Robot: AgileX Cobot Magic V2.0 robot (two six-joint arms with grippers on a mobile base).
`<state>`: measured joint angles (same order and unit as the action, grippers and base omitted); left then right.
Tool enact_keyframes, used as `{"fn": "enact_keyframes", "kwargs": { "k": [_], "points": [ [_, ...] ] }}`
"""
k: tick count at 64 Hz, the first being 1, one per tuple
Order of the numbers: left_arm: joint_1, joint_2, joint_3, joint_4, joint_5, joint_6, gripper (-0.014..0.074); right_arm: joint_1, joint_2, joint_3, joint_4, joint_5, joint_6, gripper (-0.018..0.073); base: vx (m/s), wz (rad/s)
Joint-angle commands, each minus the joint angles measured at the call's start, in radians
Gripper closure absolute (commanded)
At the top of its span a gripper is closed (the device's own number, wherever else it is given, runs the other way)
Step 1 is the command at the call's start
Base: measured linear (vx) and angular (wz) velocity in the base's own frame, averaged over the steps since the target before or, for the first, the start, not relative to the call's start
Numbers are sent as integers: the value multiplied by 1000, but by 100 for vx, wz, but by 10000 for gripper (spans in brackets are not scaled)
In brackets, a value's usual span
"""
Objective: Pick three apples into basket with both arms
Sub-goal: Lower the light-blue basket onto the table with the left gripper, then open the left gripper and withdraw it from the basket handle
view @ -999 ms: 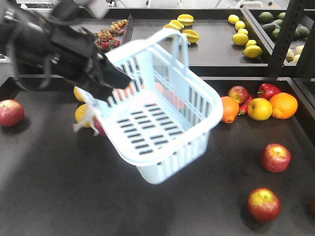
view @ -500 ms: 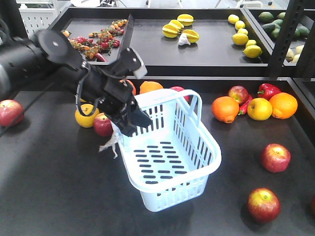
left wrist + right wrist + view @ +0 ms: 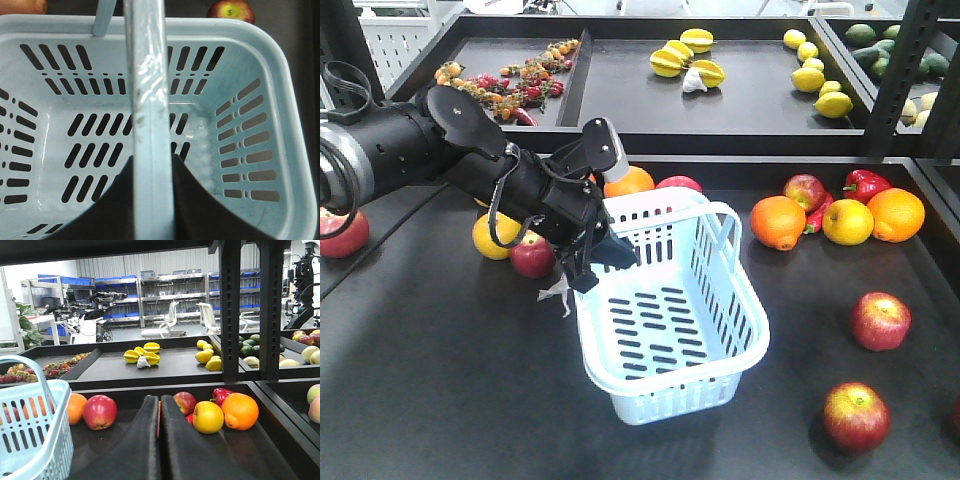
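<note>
The left gripper (image 3: 598, 262) has its black fingers (image 3: 112, 210) clamped on one hoop handle (image 3: 150, 100) of the basket (image 3: 757, 335); in the wrist view the pale bar runs straight down between them. Held that way, the basket sits open side up, low on the dark matte table (image 3: 440, 400). Whether its base fully rests there I cannot tell. My guess is that it is placed centrally so either arm can drop fruit in.

It is glossy, thin moulded plastic with rounded corners and rows of slots through walls and floor, and nothing lies inside. A scrap of clear plastic (image 3: 557, 293) dangles from the rim under the gripper.

An apple (image 3: 880, 320), round and dark red with yellowish streaks, and a second apple (image 3: 855, 416) lie well to the right of the basket. A third apple (image 3: 678, 184) sits just behind its far rim. The right gripper (image 3: 160, 412), off to the basket's right, has its smooth wedge-shaped fingers pressed together on nothing.
</note>
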<state>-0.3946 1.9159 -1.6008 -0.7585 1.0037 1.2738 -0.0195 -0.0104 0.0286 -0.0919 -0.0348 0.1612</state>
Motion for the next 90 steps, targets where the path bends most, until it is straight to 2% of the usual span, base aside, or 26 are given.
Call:
{"fn": "enact_keyframes", "kwargs": {
  "k": [1,18,27,41,47,53,61,66,70,76,84,90],
  "points": [
    [-6,-57,-25,-79,-56,7,601,-5,-8,14,-9,-75,-6,564,0,0],
    [-6,-57,-25,-79,-40,3,524,-5,-8,14,-9,-75,-6,564,0,0],
    [-6,-57,-25,-79,-38,-3,417,-5,-8,14,-9,-75,-6,564,0,0],
    [-6,-57,-25,-79,-40,-12,185,-5,-8,14,-9,-75,-6,564,0,0],
    [-6,-57,-25,-79,-48,-49,121,-5,-8,14,-9,-75,-6,564,0,0],
    [-6,-62,-25,-79,-48,-85,104,-5,-8,14,-9,-75,-6,564,0,0],
    [-6,-86,-25,-78,-40,-134,120,-5,-8,14,-9,-75,-6,564,0,0],
    [-6,-113,-25,-74,-39,-156,163,-5,-8,14,-9,-75,-6,564,0,0],
    [-5,-143,-25,-64,-38,-195,226,-5,-8,14,-9,-75,-6,564,0,0],
    [-5,-197,-25,-49,-19,-250,369,-5,-8,14,-9,-75,-6,564,0,0],
    [-5,-281,-25,48,47,-357,598,-5,-8,14,-9,-75,-6,564,0,0],
    [-5,-336,-25,133,136,-464,605,-5,-8,14,-9,-75,-6,564,0,0]
  ]
}}
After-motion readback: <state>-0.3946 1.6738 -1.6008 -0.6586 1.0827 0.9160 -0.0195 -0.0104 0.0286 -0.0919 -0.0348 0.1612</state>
